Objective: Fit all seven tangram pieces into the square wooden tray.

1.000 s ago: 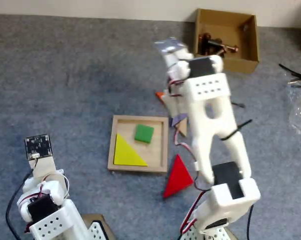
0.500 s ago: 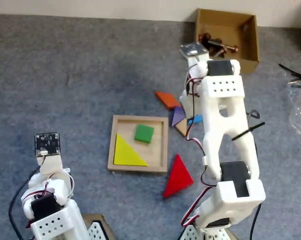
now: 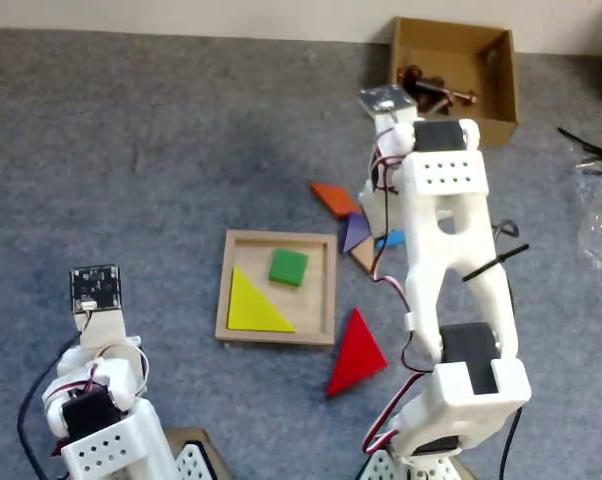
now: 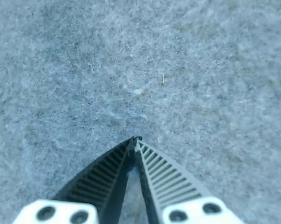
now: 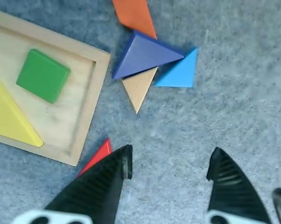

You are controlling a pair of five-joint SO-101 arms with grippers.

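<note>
Grey carpet (image 3: 131, 150) holds tray (image 3: 281, 236) and cardboard box (image 3: 449, 45); left jaws closed, right jaws wide.

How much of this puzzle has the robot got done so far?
Two of seven pieces lie in the tray: the yellow triangle and the green square. Nothing is in hand: the right gripper hangs open over the carpet, and the left gripper is shut on nothing. Five remain outside: the red triangle, orange piece, purple triangle, blue triangle and tan triangle.
</note>
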